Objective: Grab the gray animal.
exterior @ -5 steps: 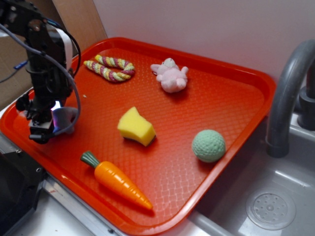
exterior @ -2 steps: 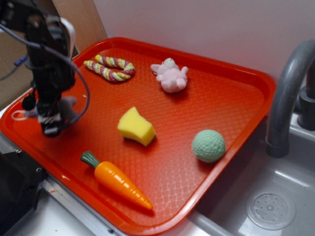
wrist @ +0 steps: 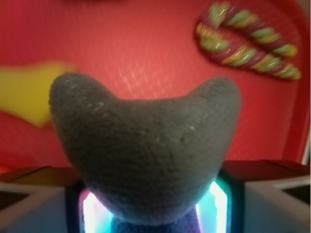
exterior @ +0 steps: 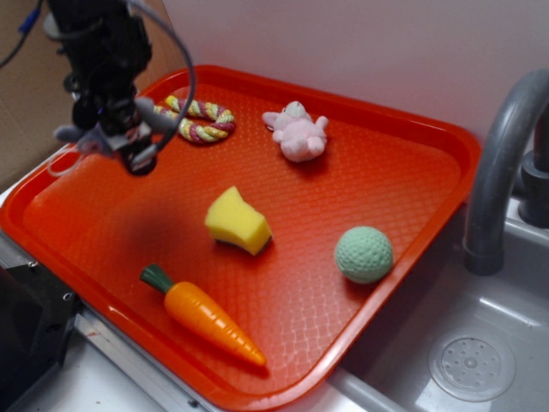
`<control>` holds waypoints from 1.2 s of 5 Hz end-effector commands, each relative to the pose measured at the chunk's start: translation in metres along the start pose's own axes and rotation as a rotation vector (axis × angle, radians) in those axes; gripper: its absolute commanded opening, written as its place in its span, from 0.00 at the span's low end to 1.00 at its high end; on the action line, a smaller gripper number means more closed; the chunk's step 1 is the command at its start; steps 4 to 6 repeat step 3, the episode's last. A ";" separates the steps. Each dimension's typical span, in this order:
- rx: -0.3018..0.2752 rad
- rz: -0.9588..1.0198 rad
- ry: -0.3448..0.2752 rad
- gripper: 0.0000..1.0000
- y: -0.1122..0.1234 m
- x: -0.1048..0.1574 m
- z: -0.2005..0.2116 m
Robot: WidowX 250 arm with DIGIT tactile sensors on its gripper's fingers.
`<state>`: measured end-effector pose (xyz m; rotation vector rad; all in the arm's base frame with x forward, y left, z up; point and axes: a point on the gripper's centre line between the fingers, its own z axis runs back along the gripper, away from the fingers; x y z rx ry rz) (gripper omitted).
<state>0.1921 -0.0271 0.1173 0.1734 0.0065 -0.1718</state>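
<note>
Clamped around the gray animal [exterior: 103, 130], the gripper [exterior: 129, 142] hangs above the red tray's [exterior: 403, 197] left part. Both views show gray limbs sticking out either side; the wrist view shows gray plush [wrist: 146, 150] filling the jaws. A striped rope toy [exterior: 193, 118] lies just beyond the gripper, a yellow sponge [exterior: 238, 221] below and right of it.

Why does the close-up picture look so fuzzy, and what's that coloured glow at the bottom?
Wrist view: the gray animal sits so near the lens that the red tray, yellow sponge and rope toy behind blur; cyan-pink light glows beside it at the jaws. Exterior view: the gripper and toy are smeared, the rest sharp.
</note>
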 end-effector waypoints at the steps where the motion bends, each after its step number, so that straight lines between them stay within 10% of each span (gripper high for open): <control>1: -0.065 0.095 -0.172 0.00 -0.005 0.014 0.071; 3: -0.111 0.184 -0.290 0.00 -0.003 0.006 0.085; 6: -0.111 0.184 -0.290 0.00 -0.003 0.006 0.085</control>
